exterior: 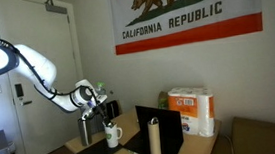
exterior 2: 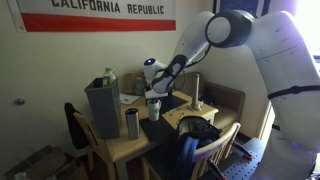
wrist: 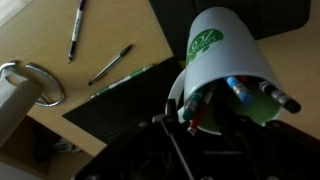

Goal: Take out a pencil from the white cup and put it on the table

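Observation:
The white cup (wrist: 222,55) has a green logo and lies large in the wrist view, holding several pens and pencils (wrist: 240,92), one of them red-tipped (wrist: 193,126). It stands on the wooden table (wrist: 45,45) and shows in both exterior views (exterior: 113,135) (exterior 2: 155,108). My gripper (wrist: 205,128) hangs right above the cup's mouth, its dark fingers spread either side of the pencils; nothing is seen clamped. It also shows in both exterior views (exterior: 101,112) (exterior 2: 152,92).
Two pens (wrist: 77,30) (wrist: 110,65) and a green pencil (wrist: 128,79) lie on the table beside a black mat (wrist: 115,115). A steel tumbler (exterior 2: 132,123), grey box (exterior 2: 102,105), paper-towel pack (exterior: 193,110) and cardboard tube (exterior: 154,141) stand nearby.

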### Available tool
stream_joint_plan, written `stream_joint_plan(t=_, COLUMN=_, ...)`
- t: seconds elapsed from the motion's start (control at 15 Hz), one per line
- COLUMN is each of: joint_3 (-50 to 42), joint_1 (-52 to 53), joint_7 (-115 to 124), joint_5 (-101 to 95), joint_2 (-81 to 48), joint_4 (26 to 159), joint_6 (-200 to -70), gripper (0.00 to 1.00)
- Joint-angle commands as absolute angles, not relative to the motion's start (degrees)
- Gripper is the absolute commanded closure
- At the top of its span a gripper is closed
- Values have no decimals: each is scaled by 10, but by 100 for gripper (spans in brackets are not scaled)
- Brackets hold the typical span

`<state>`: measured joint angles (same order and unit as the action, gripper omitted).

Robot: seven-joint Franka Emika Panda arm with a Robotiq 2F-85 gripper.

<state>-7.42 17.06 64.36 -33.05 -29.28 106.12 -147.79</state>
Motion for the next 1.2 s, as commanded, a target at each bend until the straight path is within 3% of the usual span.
stream_joint_plan(t=0.0, joint_3=-87, joint_1=184, joint_7=659, joint_5=-333, joint_2=-296, joint_4=1047, joint_6=-1469, gripper=87)
stream_joint_plan(t=0.07, joint_3=-87, joint_1=186, joint_7=659, joint_5=-334, joint_2=-295, joint_4=1046, joint_6=-1464, gripper=93)
stream_joint_plan(t=0.27, joint_3=-90, joint_1=190, joint_7=658, joint_5=-339, joint_2=-287, joint_4=1044, joint_6=-1454, gripper=96)
stream_joint_plan(t=0.47, joint_3=-92, joint_1=196, joint_7=654, joint_5=-343, joint_2=-282, joint_4=1048, joint_6=-1449, gripper=91)
stream_joint_plan(t=0.73, joint_3=-91, joint_1=199, joint_7=650, joint_5=-350, joint_2=-275, joint_4=1053, joint_6=-1439, gripper=92)
stream_joint_plan(t=0.8, joint_3=-92, joint_1=200, joint_7=650, joint_5=-351, joint_2=-273, joint_4=1054, joint_6=-1437, gripper=67)
stream_joint_plan(t=0.93, joint_3=-91, joint_1=199, joint_7=650, joint_5=-352, joint_2=-272, joint_4=1056, joint_6=-1433, gripper=61)
stream_joint_plan(t=1.13, joint_3=-91, joint_1=199, joint_7=652, joint_5=-354, joint_2=-270, joint_4=1057, joint_6=-1429, gripper=39)
